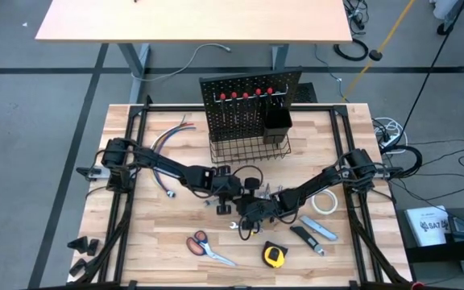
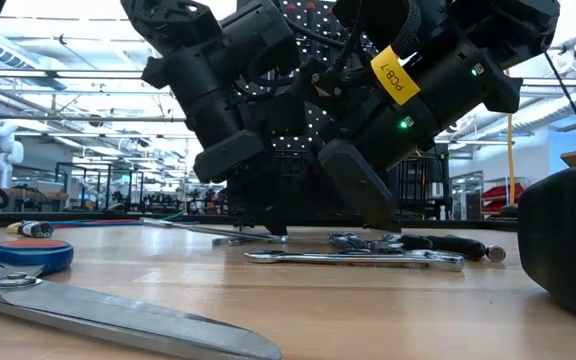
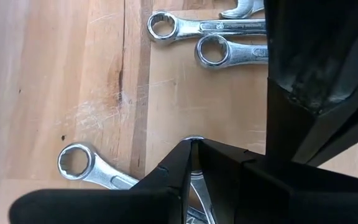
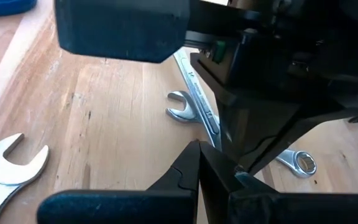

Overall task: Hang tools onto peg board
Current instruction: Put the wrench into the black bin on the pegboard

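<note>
light wooden tabletop (image 1: 143, 234) carries the pickup step: left gripper (image 3: 191, 163) fingers pinch a silver ring-end wrench (image 3: 79, 165) at table centre, right gripper (image 4: 197, 163) closed empty beside it; next, lift toward the upright black perforated peg board (image 1: 248, 101) at twelve o'clock.

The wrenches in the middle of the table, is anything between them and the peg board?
Yes. The wrenches lie under both arms, which meet over them: left claw and right claw are both down at the pile. Behind, the wire basket sits at the foot of the peg board, below its hooks.
</note>
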